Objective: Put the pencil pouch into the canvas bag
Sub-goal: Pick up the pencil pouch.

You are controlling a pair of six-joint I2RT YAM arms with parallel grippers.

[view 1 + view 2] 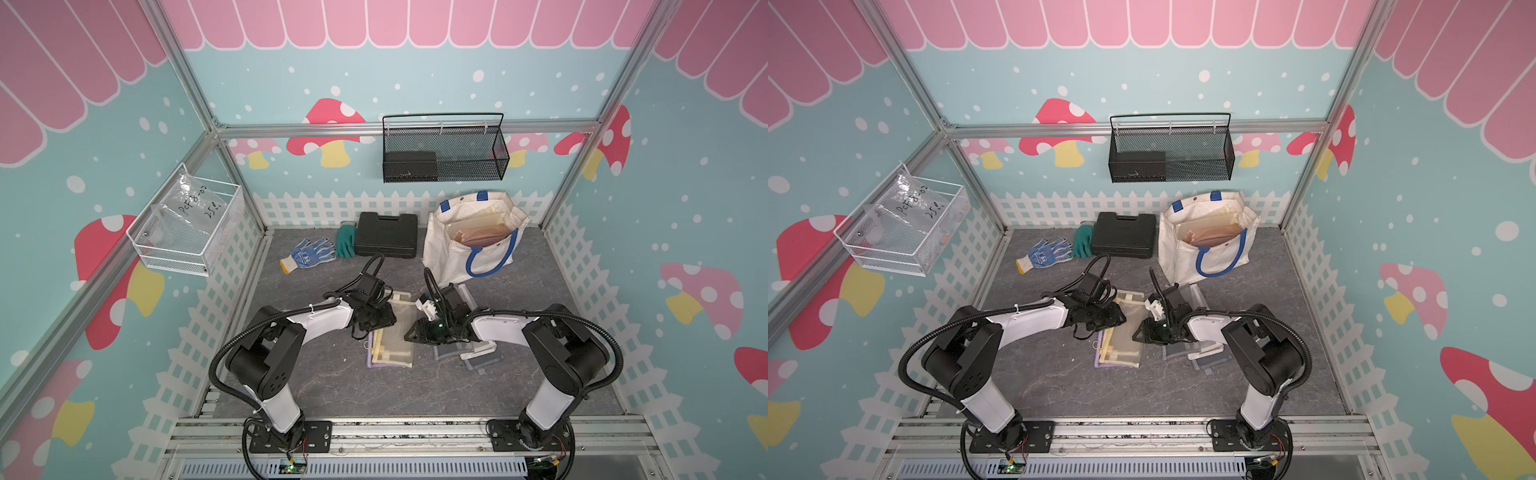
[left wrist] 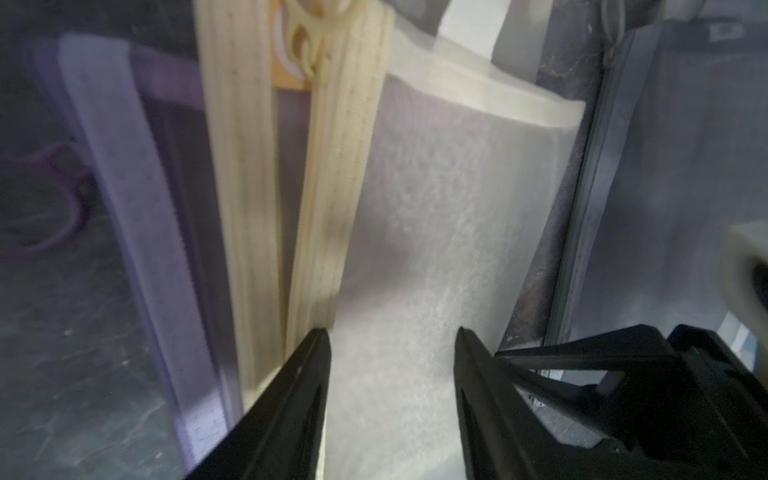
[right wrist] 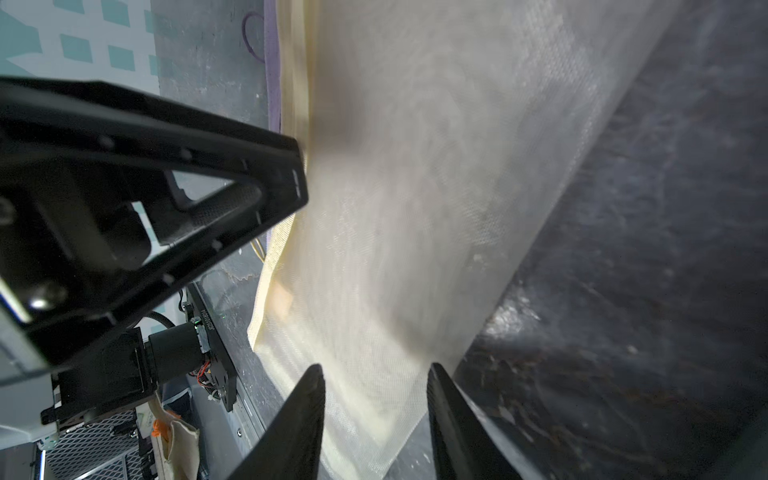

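Both top views show the canvas bag (image 1: 451, 253) standing open at the back; the mesh pencil pouch (image 1: 395, 345) lies on the floor (image 1: 332, 388) before it, with the left gripper (image 2: 392, 347) and right gripper (image 3: 376, 376) astride it, jaws parted.

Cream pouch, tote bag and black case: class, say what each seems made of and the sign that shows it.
Cream pouch: likely fine translucent mesh, its weave visible, with stitched tape edging. Tote bag: matt off-white cloth, seemingly canvas, slumped and creased. Black case: probably hard moulded plastic, matt, crisp edges.
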